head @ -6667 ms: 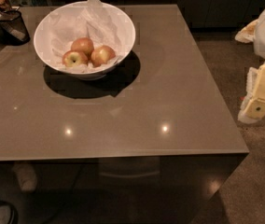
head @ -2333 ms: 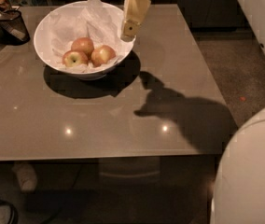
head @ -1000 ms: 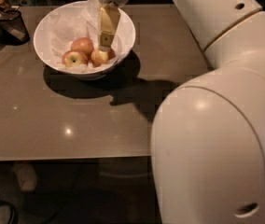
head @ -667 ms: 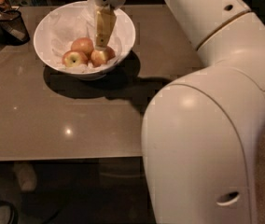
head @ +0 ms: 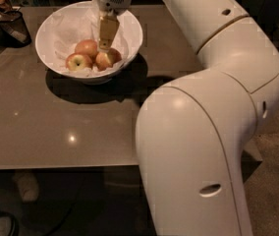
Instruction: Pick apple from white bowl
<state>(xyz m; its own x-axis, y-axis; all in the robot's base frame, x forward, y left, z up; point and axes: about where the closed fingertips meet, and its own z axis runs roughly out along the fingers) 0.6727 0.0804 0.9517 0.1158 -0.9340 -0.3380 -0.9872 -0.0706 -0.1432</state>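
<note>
The apple, orange-red with a pale-yellow flank, sits in the white bowl, right under the tip of the gripper. The tip is at the apple's top; we can't make out whether they actually touch. We also can't make out whether the gripper is spread or closed: its tan end reads as one block from here, pointing down at a slant. The apple rests on the crumpled paper that lines the bowl.

Two more apples lie by the tip, both left of it in the view. A pinkish-red apple is just beside the tip, against our apple. A red apple with a yellow-green patch is a bit further left and nearer the camera. All three bunch together in the bottom of the bowl. The paper rises up the bowl wall left of and behind the gripper.

The bowl stands on a brown glossy table, toward its far left part. The bowl's dark shadow falls on the tabletop below and right of the tip. Well left of the gripper, at the table's far corner, we see a dark cup with utensils sticking out.

The white arm fills the right side of the view, running from a big near joint up and over to the gripper above the bowl. Speckled floor shows past the table's right edge.
</note>
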